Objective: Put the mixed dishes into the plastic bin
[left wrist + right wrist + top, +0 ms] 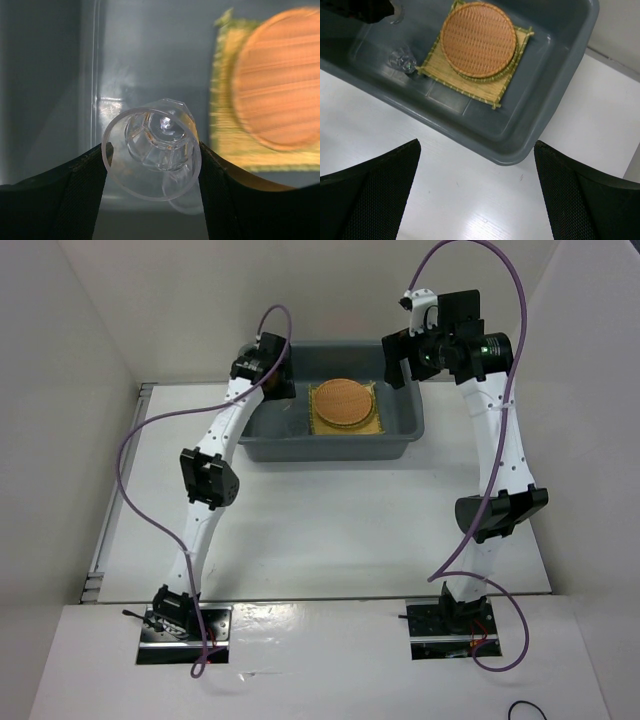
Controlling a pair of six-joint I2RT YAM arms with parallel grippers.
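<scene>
You are clamping a glass cup (pixel 160 135) in the left gripper (pixel 152 155) over the plastic bin (pixel 60 75); right gripper (pixel 476 145) is gaping, empty. Releasing from height risks cracking the second cup (pixel 402 60).

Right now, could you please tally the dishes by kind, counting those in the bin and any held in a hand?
Bamboo mat: 1
Woven discs: 2, stacked on the mat; the lower one seems to show only as a crescent of rim
Glass cups: 2, one lying in the bin, one held in the left hand
Total: 5
</scene>
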